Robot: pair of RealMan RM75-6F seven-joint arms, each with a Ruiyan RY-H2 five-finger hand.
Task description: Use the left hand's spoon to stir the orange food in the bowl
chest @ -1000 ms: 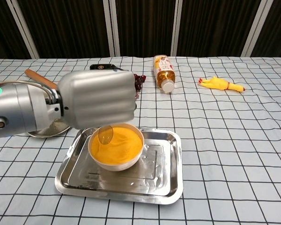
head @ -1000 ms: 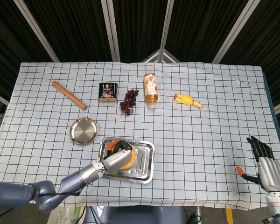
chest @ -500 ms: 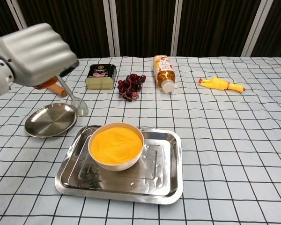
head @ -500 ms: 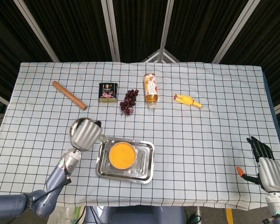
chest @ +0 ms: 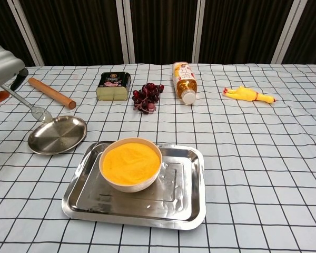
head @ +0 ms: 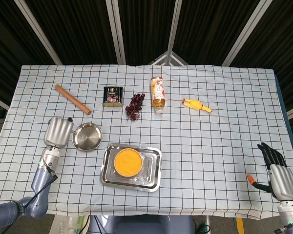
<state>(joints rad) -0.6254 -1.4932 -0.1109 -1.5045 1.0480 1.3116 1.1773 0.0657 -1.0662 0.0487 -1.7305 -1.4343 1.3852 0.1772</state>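
Clear spoon [chest: 36, 109] (seemingly plastic) clasped in left hand [head: 58, 131] above round steel plate [chest: 58, 135], off the bowl [chest: 130, 164].

Bowl [chest: 130, 164]: you've got it in the tray [chest: 185, 206], near the table's [head: 224, 146] front edge.
Plate [chest: 57, 134]: left of your tray.
Spoon [chest: 36, 109]: over the plate's left rim.

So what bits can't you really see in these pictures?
- Left hand: head view shows only its back, so the fingers' hold on the spoon is hidden; chest view cuts it off at the left edge.
- Right hand: only in head view, small and far.
- Tin label: too small to read in either view.
- Bowl: what lies under the orange food is hidden.
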